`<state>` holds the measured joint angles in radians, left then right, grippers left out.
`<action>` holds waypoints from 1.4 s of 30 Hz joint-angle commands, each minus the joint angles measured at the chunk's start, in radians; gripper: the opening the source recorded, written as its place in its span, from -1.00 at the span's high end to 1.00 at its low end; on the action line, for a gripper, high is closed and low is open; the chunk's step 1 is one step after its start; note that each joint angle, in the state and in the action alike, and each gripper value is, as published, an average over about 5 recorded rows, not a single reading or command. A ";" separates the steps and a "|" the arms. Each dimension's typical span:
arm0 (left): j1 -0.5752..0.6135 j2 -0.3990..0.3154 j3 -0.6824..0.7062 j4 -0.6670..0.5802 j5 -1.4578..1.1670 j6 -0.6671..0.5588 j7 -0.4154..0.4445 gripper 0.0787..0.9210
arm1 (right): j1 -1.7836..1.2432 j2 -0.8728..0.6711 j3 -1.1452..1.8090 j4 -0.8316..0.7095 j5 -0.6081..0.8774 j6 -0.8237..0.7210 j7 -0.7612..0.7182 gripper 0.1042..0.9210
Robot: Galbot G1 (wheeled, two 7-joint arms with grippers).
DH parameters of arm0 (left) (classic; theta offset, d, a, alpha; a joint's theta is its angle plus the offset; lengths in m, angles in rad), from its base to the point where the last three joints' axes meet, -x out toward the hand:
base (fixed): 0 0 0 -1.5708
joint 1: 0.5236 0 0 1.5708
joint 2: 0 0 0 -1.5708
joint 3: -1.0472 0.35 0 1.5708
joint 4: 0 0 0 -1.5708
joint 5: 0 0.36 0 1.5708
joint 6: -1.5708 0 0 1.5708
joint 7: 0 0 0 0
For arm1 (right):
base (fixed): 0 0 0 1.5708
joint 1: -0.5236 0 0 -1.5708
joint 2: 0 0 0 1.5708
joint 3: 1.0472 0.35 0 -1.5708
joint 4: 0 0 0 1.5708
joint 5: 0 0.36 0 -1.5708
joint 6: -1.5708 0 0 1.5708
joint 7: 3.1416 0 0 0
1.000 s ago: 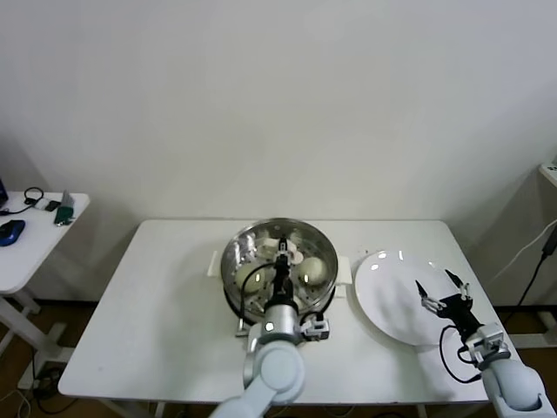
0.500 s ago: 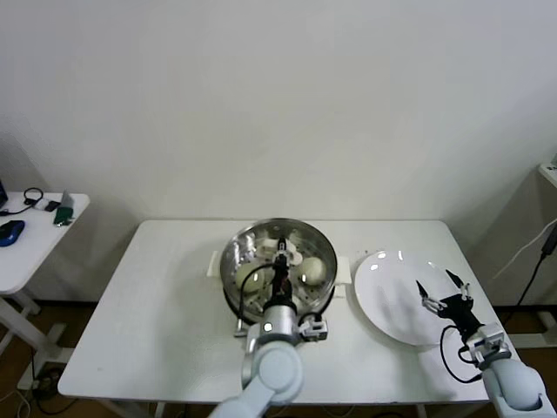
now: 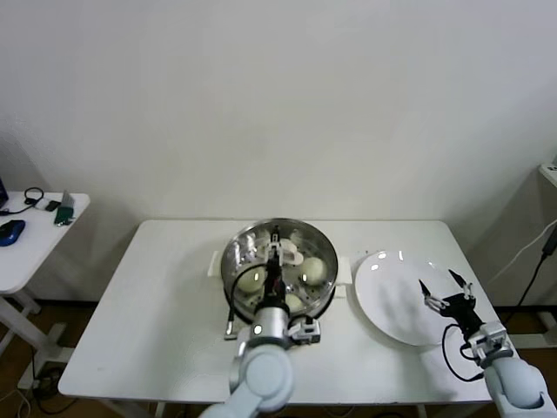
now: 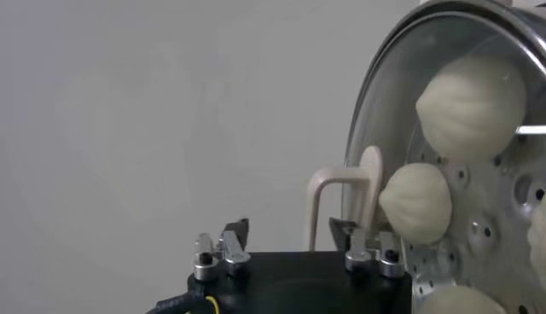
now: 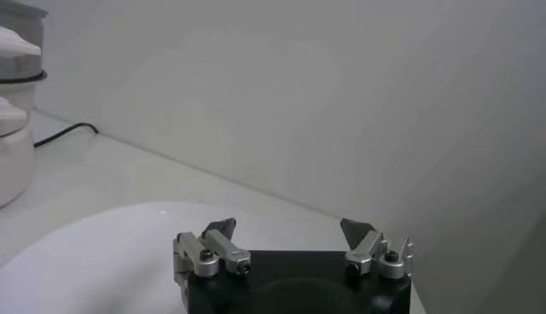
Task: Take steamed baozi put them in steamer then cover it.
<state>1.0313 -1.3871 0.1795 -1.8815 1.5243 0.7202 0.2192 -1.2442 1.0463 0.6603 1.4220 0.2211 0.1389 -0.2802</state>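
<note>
The steamer (image 3: 233, 261) stands mid-table on its white base. The cover (image 3: 300, 237) lies on it, and its cream handle (image 4: 341, 183) and metal rim (image 4: 367, 111) show in the left wrist view. Three baozi (image 3: 252, 280) (image 3: 315, 270) (image 3: 293, 301) show through the glass, and also in the left wrist view (image 4: 469, 94) (image 4: 415, 203). My left gripper (image 3: 272, 250) (image 4: 288, 230) is open over the cover, with the handle close to one finger and not gripped. My right gripper (image 3: 438, 283) (image 5: 288, 228) is open and empty over the white plate (image 3: 392, 305).
The plate (image 5: 85, 256) is bare and sits at the table's right end. The steamer's white base (image 5: 13, 136) and a black cord (image 5: 72, 130) show in the right wrist view. A small side table (image 3: 26, 248) with gadgets stands at far left.
My left arm has shifted a little to the left and back from the cover's handle. The right arm has hardly moved.
</note>
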 commanded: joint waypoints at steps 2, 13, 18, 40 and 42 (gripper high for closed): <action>0.075 0.107 -0.020 -0.160 -0.051 -0.012 -0.009 -0.53 | 0.008 0.000 -0.010 -0.002 0.001 -0.009 0.004 -0.76; 0.232 0.204 -0.192 -0.275 -0.327 -0.170 -0.331 -0.77 | 0.021 -0.004 -0.022 0.010 -0.010 -0.013 0.006 -0.76; 0.337 0.229 -0.417 -0.306 -0.688 -0.371 -0.553 -0.77 | 0.003 -0.005 -0.014 0.035 -0.009 -0.014 0.004 -0.76; 0.581 0.041 -0.976 0.000 -1.623 -0.922 -0.489 -0.77 | -0.152 0.076 0.050 0.253 0.098 -0.023 0.009 -0.76; 0.578 0.035 -0.974 0.014 -1.634 -0.919 -0.473 -0.77 | -0.163 0.089 0.056 0.257 0.106 -0.015 0.006 -0.76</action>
<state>1.5356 -1.2971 -0.6264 -1.9729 0.2450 -0.0448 -0.2752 -1.3484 1.0946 0.6939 1.6097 0.2825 0.1132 -0.2695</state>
